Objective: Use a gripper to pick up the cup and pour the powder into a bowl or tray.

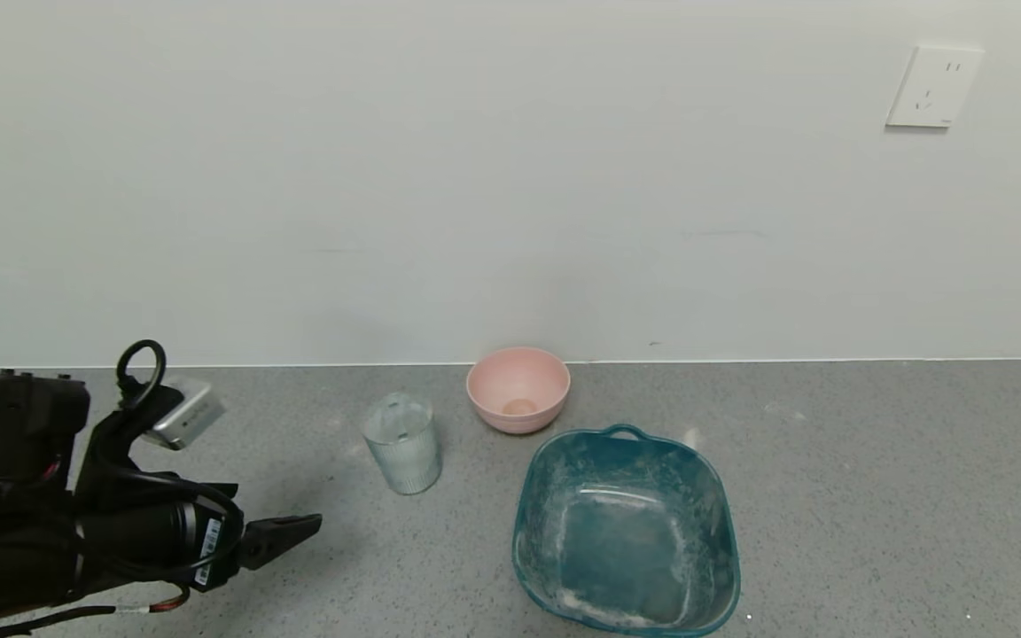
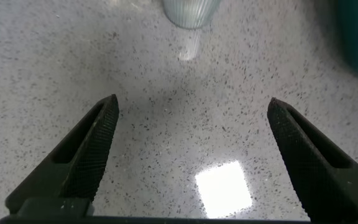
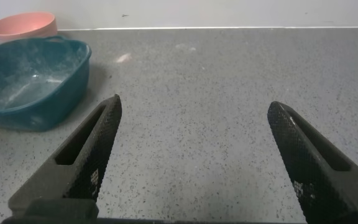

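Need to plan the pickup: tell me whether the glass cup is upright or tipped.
Upright. The cup stands on its base on the counter, rim up, beside the pink bowl; the left tool is open, short of it.

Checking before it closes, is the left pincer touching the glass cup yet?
Apart. In the left wrist view the open left pincer has bare counter between its fingertips and the cup; the head view shows that gap too.

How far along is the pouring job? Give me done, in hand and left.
Done: nothing. The cup stands upright on the counter, ungripped, and the teal basin shows only white dusting. In hand: the left tool is open, well above the counter, pointing toward the cup but short of it. The right tool is open beside the basin. Left: grasp, lift, pour.
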Available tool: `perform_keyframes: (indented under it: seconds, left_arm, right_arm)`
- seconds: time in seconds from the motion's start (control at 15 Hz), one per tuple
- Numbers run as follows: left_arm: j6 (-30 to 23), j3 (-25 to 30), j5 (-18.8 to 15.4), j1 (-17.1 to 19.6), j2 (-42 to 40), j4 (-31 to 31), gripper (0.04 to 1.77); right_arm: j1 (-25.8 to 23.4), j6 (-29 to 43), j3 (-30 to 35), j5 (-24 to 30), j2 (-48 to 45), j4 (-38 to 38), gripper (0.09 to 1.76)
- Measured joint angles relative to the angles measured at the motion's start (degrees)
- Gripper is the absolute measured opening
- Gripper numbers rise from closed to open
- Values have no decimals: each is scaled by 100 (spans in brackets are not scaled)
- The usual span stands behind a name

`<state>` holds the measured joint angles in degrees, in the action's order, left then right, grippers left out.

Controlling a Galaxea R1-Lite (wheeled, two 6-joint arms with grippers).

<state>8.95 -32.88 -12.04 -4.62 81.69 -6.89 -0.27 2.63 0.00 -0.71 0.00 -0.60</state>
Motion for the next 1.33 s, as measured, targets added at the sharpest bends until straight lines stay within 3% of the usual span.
perform_keyframes:
  seconds: [0.2,0.73,1.07,1.33]
  left_arm:
    - [188,59,-55,-74,610,-367,172]
    - [166,581,-101,-339,2294,-3257,172]
    - [11,997,-105,-400,3234,-5524,172]
    - [-416,1058,-44,-605,3794,-6516,172]
  right_arm:
    - [0,-2,0,0,0,0,171]
    - [0,0,0,2,0,2,171]
    - [0,-2,0,2,0,2,171]
    - [0,0,0,2,0,0,171]
